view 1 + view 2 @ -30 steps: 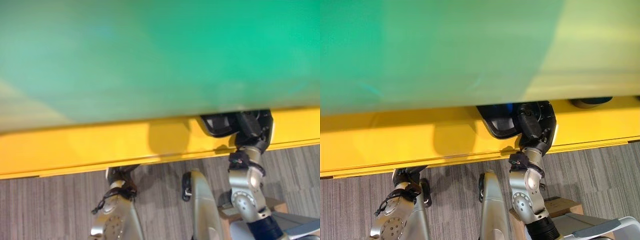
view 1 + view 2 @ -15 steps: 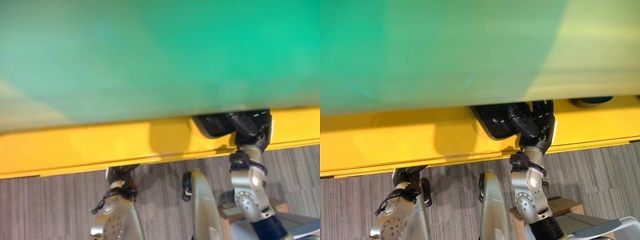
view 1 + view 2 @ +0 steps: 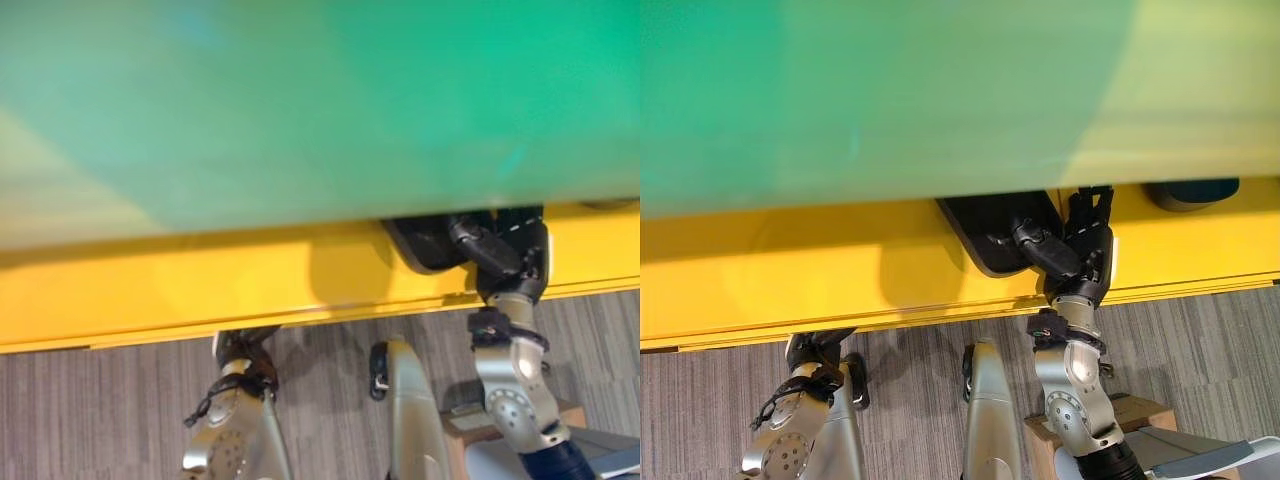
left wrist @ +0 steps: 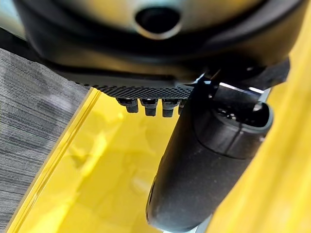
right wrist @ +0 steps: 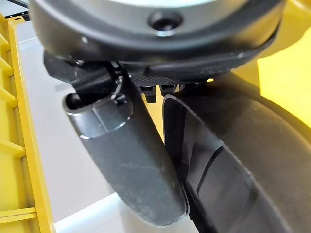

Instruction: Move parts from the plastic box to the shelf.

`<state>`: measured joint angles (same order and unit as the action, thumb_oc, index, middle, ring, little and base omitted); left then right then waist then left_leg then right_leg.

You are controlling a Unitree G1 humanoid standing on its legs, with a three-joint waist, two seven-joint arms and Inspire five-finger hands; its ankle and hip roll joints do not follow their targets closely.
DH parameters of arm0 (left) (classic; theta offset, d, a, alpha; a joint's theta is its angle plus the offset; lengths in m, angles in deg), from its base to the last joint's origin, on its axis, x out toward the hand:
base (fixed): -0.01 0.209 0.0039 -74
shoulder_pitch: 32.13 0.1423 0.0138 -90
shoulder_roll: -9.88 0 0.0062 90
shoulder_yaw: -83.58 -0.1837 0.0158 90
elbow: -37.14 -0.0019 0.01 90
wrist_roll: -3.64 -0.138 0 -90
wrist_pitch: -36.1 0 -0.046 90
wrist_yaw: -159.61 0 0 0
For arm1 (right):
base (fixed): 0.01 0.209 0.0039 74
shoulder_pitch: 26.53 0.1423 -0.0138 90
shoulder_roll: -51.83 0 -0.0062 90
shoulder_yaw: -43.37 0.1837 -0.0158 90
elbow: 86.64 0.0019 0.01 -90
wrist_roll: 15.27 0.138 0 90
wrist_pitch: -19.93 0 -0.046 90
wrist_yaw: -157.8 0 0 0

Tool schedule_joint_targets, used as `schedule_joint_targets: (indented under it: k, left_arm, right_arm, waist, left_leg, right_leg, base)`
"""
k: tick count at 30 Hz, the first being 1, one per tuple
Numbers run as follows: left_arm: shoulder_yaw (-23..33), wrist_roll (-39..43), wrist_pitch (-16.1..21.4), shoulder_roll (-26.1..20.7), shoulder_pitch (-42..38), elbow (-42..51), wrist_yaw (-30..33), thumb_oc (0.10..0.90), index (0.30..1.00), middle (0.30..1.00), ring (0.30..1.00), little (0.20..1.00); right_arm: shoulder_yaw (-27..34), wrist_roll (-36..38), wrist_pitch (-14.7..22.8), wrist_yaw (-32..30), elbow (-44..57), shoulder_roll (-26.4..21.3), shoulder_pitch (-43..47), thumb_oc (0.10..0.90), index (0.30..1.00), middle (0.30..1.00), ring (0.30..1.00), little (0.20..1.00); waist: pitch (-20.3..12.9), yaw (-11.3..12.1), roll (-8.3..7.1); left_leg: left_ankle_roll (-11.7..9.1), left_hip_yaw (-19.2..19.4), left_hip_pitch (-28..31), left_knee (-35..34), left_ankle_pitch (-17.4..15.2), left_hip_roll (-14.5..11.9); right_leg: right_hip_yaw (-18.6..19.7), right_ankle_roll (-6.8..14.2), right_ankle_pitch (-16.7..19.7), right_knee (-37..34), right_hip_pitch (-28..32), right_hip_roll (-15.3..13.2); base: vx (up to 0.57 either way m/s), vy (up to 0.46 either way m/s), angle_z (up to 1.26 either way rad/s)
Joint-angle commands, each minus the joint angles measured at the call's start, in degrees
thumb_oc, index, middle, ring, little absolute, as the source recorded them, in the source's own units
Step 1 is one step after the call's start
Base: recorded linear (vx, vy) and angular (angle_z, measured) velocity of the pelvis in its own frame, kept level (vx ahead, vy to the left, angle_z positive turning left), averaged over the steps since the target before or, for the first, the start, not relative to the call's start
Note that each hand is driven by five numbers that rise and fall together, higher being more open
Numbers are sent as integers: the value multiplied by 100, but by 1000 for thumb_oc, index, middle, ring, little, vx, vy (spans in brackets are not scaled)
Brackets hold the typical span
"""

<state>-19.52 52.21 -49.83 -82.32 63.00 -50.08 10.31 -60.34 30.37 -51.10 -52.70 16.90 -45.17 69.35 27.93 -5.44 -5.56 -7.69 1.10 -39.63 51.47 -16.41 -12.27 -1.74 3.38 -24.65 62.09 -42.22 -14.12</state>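
The right hand is reaching into the yellow plastic box over its near wall, its thumb and fingers spread open at a black moulded part — a curved, shell-like piece standing inside the box, just under the blurred green surface that is covering the upper half of the head views. A second dark part is lying further right in the box. The left hand is hanging low against the box's outer wall, above the grey striped floor; its fingers are spread.
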Motion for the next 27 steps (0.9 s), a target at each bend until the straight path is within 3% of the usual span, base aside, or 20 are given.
schedule_joint_targets:
  k: [1,14,27]
  left_arm:
    - [309,-414,452,-145,-325,869,-279,900,1000,1000,1000,1000]
    - [266,-383,336,-264,-409,776,-552,900,1000,1000,1000,1000]
    - [268,-322,248,-299,-486,579,-754,900,1000,1000,1000,1000]
  right_arm:
    - [-703,602,-799,-52,-482,331,-769,900,1000,1000,1000,1000]
    - [-1160,1226,-1012,557,-330,24,-341,900,1000,1000,1000,1000]
    - [-1701,1736,-1136,882,-345,155,383,900,1000,1000,1000,1000]
  waist:
    - [174,126,-47]
    - [87,251,-81]
    - [-78,454,-67]
  left_leg:
    - [71,-222,282,-151,-85,-101]
    - [37,-226,871,-443,-33,-115]
    - [24,-253,1361,-801,128,-78]
  right_leg:
    - [266,372,676,-752,181,-230]
    - [212,417,686,-975,793,-289]
    - [85,430,789,-1371,1407,-378]
  base:
    - [-52,1,1]
    - [-1,0,0]
    - [10,-3,4]
